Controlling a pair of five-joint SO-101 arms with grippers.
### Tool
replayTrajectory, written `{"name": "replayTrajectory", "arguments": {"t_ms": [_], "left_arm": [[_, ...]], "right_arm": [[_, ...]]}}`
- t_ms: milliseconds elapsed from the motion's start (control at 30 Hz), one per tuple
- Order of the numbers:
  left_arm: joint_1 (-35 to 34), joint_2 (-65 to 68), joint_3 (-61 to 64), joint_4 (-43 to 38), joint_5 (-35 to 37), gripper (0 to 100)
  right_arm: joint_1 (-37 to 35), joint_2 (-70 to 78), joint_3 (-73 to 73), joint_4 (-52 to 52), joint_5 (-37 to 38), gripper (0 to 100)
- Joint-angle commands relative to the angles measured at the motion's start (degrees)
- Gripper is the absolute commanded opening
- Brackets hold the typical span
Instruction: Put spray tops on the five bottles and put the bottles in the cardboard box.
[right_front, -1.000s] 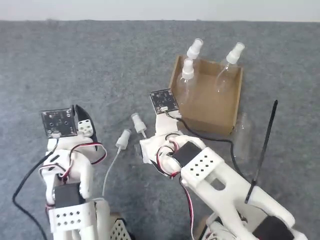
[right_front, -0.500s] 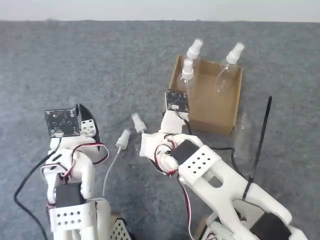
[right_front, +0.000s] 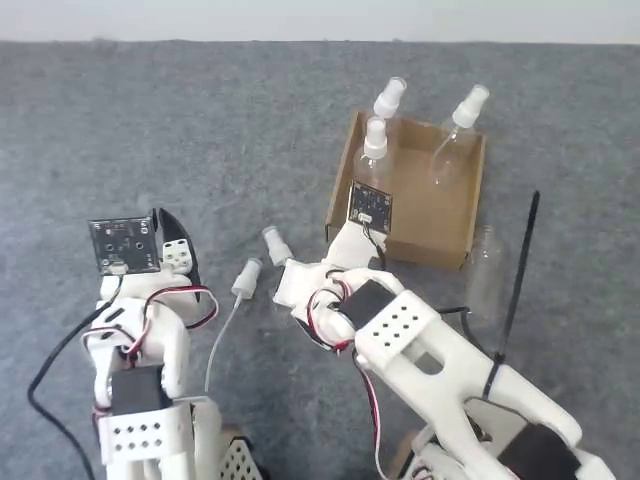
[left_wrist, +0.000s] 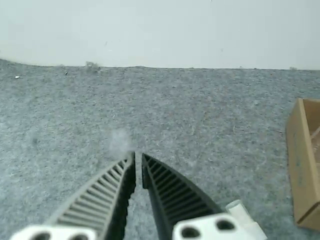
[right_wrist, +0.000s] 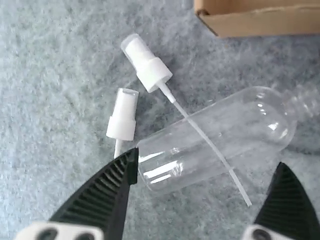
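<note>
Clear plastic bottle (right_wrist: 215, 142) lies uncapped on fuzzy grey felt (right_front: 150, 120), and the right gripper (right_wrist: 207, 162) is spread wide over it, holding nothing.

Its ribbed black fingers stand either side of the rounded bottle body. Two loose white spray tops (right_wrist: 147, 62) lie just beside the bottle, and the thin dip tube of one slants across it. The brown cardboard box (right_front: 338, 190) is close by with three capped bottles (right_front: 372, 165) leaning inside, and a second bare bottle (right_front: 485, 270) lies against its outer wall. The left gripper (left_wrist: 138, 156) hangs above bare felt, its ridged jaws pinched to a slit on nothing. Since a second ago the right wrist has swung toward the box, while the left arm has barely shifted.
</note>
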Motion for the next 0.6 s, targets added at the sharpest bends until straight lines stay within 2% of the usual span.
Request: {"name": "replayTrajectory", "arguments": {"t_ms": [0, 400, 500, 567], "left_arm": [[1.8, -0.4, -2.2, -1.6, 0.2, 1], [1.8, -0.5, -2.1, -1.5, 0.2, 1], [1.9, -0.9, -1.4, -1.8, 0.2, 1], [1.9, -0.9, -1.3, -1.8, 0.2, 1]], "right_arm": [[2.1, 4.5, -3.8, -3.8, -0.9, 34.3], [2.4, 10.2, -6.3, -2.8, -0.4, 34.0], [2.9, 9.8, -5.6, -1.0, 0.5, 28.9], [3.9, 9.8, -5.6, 0.5, 4.2, 23.6]]}}
